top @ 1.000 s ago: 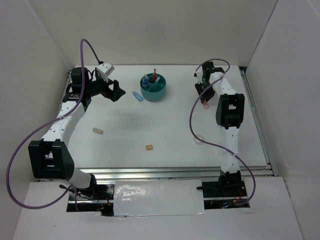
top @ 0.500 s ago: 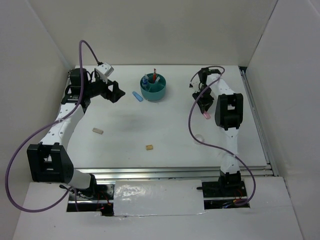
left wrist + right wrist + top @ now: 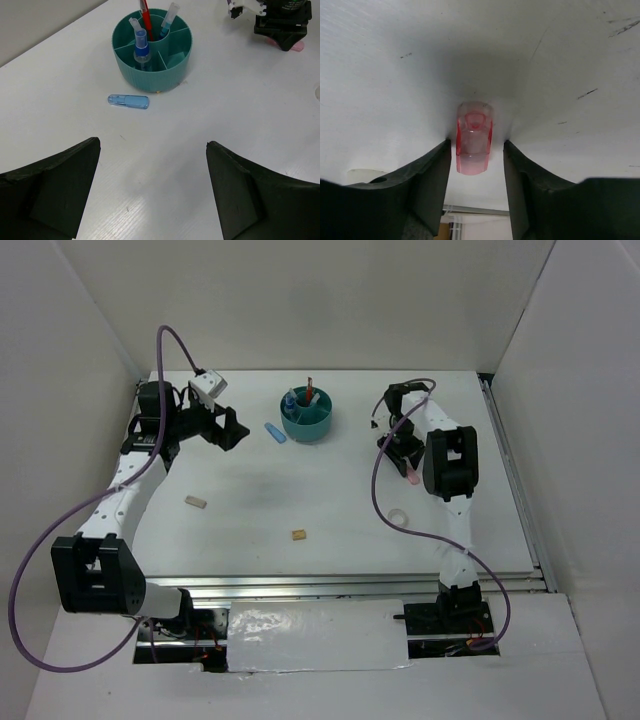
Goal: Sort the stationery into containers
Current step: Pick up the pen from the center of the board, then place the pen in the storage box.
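Observation:
The teal organiser point(image 3: 307, 418) stands at the back centre with pens in it and also shows in the left wrist view point(image 3: 152, 50). A light blue eraser point(image 3: 274, 432) lies just left of it point(image 3: 128, 101). My left gripper point(image 3: 238, 430) is open and empty, left of the eraser point(image 3: 152, 145). My right gripper point(image 3: 411, 468) is open with its fingers on either side of the pink eraser point(image 3: 474, 145), which lies on the table point(image 3: 413, 478). A clear tape ring point(image 3: 398, 517) and two tan blocks point(image 3: 195, 502) point(image 3: 298, 535) lie nearer the front.
White walls enclose the table on the left, back and right. The right arm's purple cable point(image 3: 385, 465) loops over the table near the tape ring. A metal rail point(image 3: 515, 480) runs along the table's right edge.
My right gripper has moved toward the front, and the pink eraser now lies nearer the front between its fingers. My left gripper has moved slightly toward the front.

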